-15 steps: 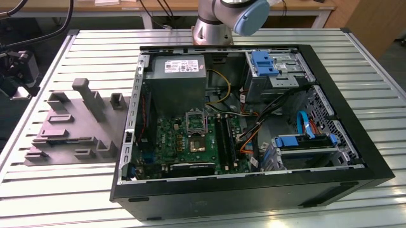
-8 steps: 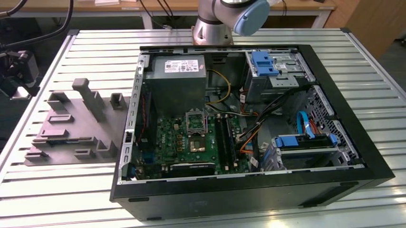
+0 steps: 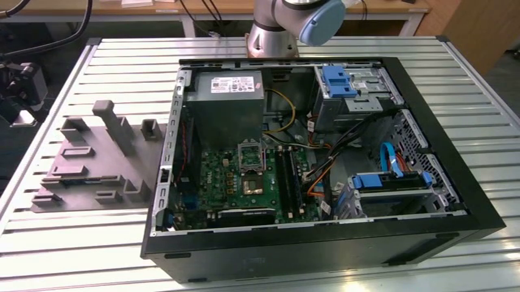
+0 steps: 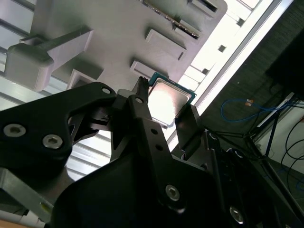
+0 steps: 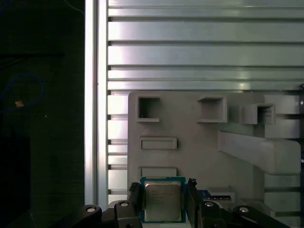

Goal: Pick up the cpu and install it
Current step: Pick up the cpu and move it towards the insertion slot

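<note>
The cpu (image 5: 162, 199) (image 4: 166, 100) is a small square chip with a silvery lid and a green rim. In both wrist views it sits between my black fingers, over the edge of the grey parts holder (image 5: 199, 142) (image 4: 123, 38). My gripper (image 5: 163, 198) (image 4: 165, 105) is shut on the cpu, one finger (image 5: 134, 195) against each of two opposite edges. In the exterior view the open computer case (image 3: 455, 182) lies on the table, with the silver socket frame (image 3: 252, 157) on the green motherboard (image 3: 243, 182).
The grey parts holder (image 3: 89, 164) lies at the exterior view's left of the case, on the slatted metal table (image 3: 97, 243). The table's edge (image 5: 92, 95) runs close beside the holder. Cables, blue drive brackets (image 3: 337, 79) and a grey power supply (image 3: 231, 103) crowd the case. The arm's base (image 3: 276, 27) stands behind it.
</note>
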